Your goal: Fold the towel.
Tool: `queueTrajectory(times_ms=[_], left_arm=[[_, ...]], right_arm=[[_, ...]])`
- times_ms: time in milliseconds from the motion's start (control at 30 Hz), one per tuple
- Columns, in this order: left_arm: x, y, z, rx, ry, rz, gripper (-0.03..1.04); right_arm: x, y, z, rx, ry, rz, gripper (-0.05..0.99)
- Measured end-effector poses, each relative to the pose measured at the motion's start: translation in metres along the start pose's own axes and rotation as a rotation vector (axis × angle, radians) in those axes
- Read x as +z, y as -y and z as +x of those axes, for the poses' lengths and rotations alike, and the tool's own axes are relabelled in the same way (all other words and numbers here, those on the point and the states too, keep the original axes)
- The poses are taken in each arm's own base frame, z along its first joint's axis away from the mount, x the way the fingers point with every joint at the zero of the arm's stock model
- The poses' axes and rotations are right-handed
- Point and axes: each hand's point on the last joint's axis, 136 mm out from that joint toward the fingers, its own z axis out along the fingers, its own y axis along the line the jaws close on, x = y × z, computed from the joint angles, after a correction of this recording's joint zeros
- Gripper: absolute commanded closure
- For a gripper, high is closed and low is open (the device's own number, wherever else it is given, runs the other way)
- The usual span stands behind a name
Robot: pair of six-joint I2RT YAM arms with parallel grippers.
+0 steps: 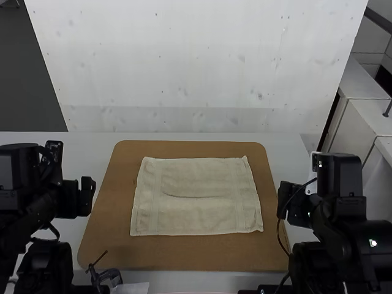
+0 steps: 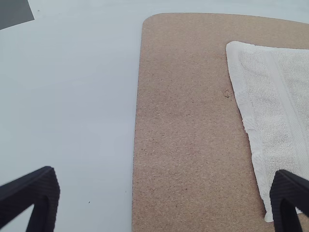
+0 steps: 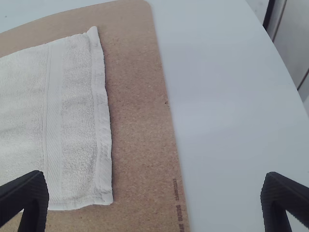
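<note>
The towel [image 1: 196, 211], cream-coloured, lies spread roughly as a rectangle on the brown board, with a shallow crease near its middle. My left gripper [image 1: 89, 191] is off the board's left side, apart from the towel; in its wrist view the gripper [image 2: 164, 193] stands open, and the towel [image 2: 275, 96] shows its banded side edge. My right gripper [image 1: 286, 199] is at the board's right side, also apart from the towel. In the right wrist view that gripper [image 3: 154, 195] is open with nothing held, and the towel [image 3: 72, 121] has one corner slightly raised.
The brown board [image 1: 190, 254] lies on a white table [image 1: 285, 150]. A white panel [image 1: 202, 73] stands behind the table. A small black clamp-like object [image 1: 107, 277] is at the board's near left edge, beside the left arm.
</note>
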Motion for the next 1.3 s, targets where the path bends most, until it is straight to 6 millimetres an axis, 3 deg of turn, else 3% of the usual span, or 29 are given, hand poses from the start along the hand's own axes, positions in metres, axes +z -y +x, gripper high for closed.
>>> queueTrajectory(times_ms=[467, 667, 867, 1100, 1300], left_arm=[[0.0, 0.0, 0.0, -0.067, 0.0, 0.0, 0.04], [0.009, 0.005, -0.015, -0.068, 0.004, 0.032, 0.05], [0.044, 0.016, -0.016, -0.05, -0.209, 0.079, 0.09], [0.087, 0.038, -0.035, -0.039, -0.351, 0.129, 0.04], [0.134, 0.052, -0.029, -0.054, -0.47, 0.125, 0.03]], right_arm=[[-0.001, -0.015, 0.001, -0.01, -0.007, -0.089, -0.02], [0.005, -0.018, -0.007, -0.009, -0.014, -0.096, -0.02], [0.039, -0.024, -0.021, -0.014, -0.114, -0.084, -0.02], [0.092, -0.034, -0.034, 0.008, -0.327, -0.056, -0.02], [0.145, -0.043, -0.046, 0.027, -0.437, -0.034, -0.02]])
